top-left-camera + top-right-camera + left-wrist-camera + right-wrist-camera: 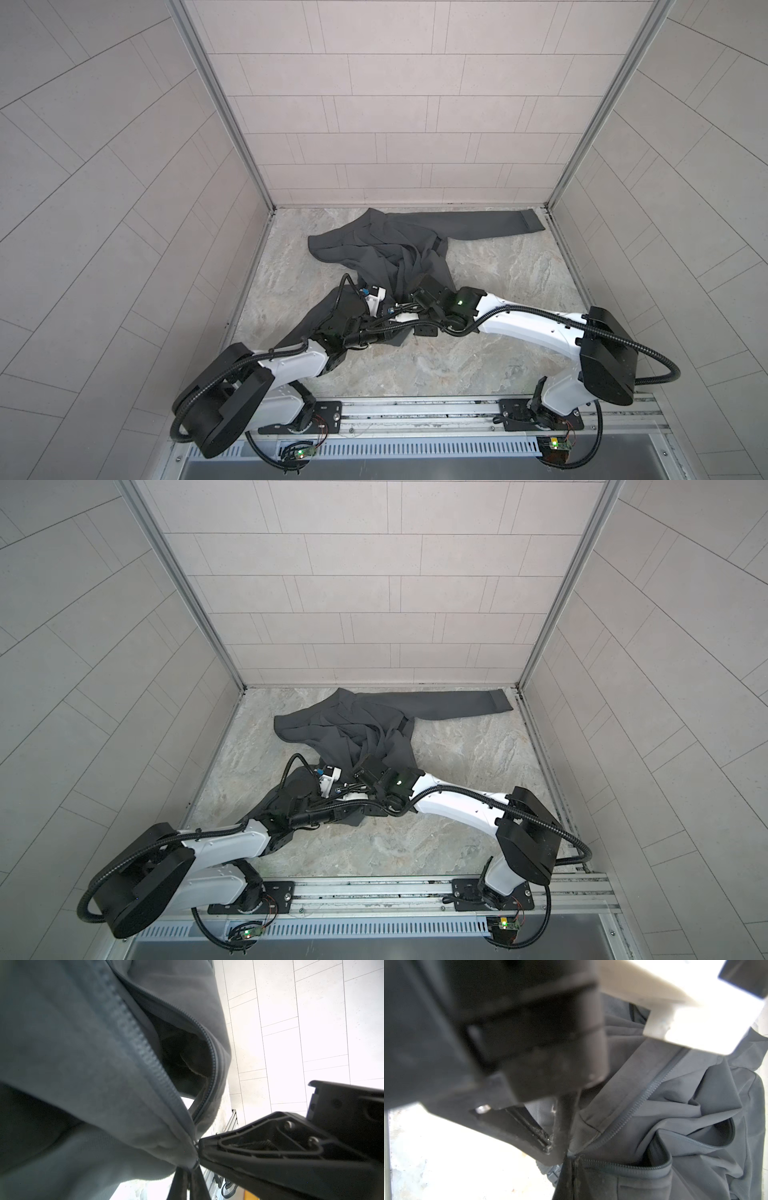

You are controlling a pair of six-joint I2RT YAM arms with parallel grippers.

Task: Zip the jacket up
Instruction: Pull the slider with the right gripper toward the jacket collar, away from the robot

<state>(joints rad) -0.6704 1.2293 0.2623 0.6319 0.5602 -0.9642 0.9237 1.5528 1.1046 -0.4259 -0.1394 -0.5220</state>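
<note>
The dark grey jacket (374, 249) (345, 725) lies crumpled on the marble table, with one sleeve (478, 226) stretched to the back right. Both arms reach in over its near hem and cover it in both top views. My left gripper (192, 1167) is shut on the jacket at the bottom end of the zipper. One zipper row (133, 1028) and the other row (212, 1064) gape apart above that point. My right gripper (572, 1159) is shut on the jacket hem beside its zipper (623, 1164). Its black finger (259, 1147) touches the same zipper end from the side.
Tiled walls close the table on the left, back and right. A metal rail (415, 409) with both arm bases runs along the front edge. Bare marble (498, 311) shows to the right of the jacket and in front of it.
</note>
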